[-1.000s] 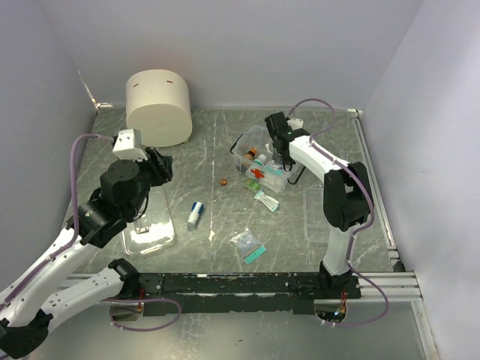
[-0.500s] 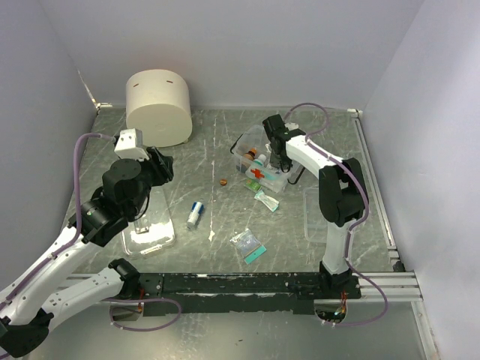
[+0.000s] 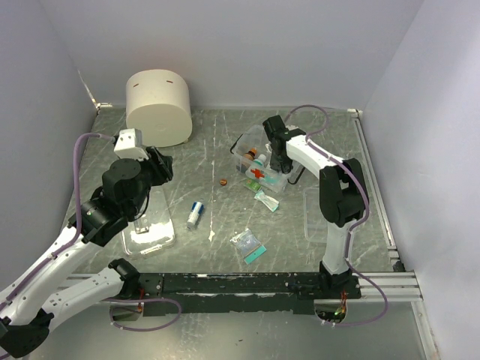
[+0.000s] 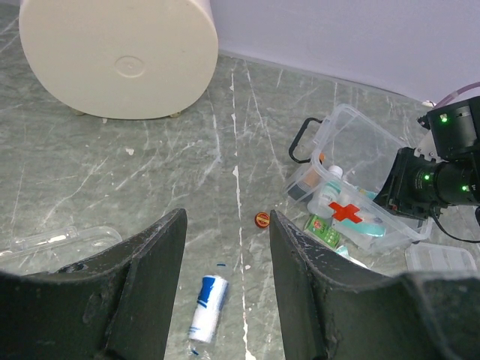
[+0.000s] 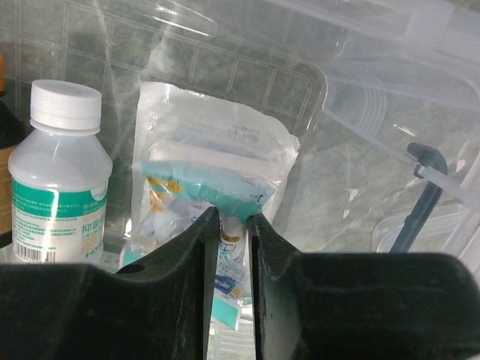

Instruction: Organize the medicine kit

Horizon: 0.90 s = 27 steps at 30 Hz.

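Note:
The medicine kit (image 3: 264, 166), a clear box with a red cross and black handle, stands open at centre right; it also shows in the left wrist view (image 4: 358, 201). My right gripper (image 3: 280, 160) reaches into it, slightly open around a teal-and-white sachet (image 5: 217, 187) beside a white-capped bottle (image 5: 56, 176). My left gripper (image 4: 225, 247) is open and empty, held above the table left of centre (image 3: 154, 171). On the table lie a blue-and-white tube (image 3: 196, 214), a small orange cap (image 3: 223, 182), a teal packet (image 3: 266, 199) and a clear bag on a teal card (image 3: 248, 244).
A large cream cylinder (image 3: 158, 107) stands at the back left. A clear flat lid (image 3: 148, 222) lies under my left arm. Another clear lid (image 3: 316, 210) lies right of the kit. Walls close in the sides and back.
My right gripper has shifted slightly down into the kit. The left arm has not moved.

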Each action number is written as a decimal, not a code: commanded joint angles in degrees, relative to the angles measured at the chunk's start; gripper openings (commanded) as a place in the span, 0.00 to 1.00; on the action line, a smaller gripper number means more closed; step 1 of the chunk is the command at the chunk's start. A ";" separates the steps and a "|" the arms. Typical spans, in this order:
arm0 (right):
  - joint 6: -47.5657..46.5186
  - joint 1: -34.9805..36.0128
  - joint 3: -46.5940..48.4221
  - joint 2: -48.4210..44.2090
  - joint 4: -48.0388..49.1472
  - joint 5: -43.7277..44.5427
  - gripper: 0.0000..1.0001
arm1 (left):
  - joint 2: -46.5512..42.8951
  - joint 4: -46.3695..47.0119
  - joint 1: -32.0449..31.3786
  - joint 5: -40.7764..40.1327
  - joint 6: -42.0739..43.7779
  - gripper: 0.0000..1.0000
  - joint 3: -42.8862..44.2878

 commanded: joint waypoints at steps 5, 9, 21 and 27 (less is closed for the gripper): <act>0.21 -0.09 0.33 -4.26 -4.31 -1.61 0.40 | -0.57 0.20 0.48 -1.51 0.24 0.59 -0.01; -0.11 -0.09 0.92 -6.31 -4.06 -1.92 0.39 | -0.28 -0.09 0.56 -1.44 0.55 0.59 0.20; -4.56 2.48 -2.59 -20.07 3.79 -2.90 0.38 | 0.49 2.07 0.65 4.89 1.43 0.64 -0.14; -8.44 5.67 -11.73 -32.07 7.94 -12.22 0.35 | 0.17 4.86 0.65 10.02 -0.70 0.83 -2.24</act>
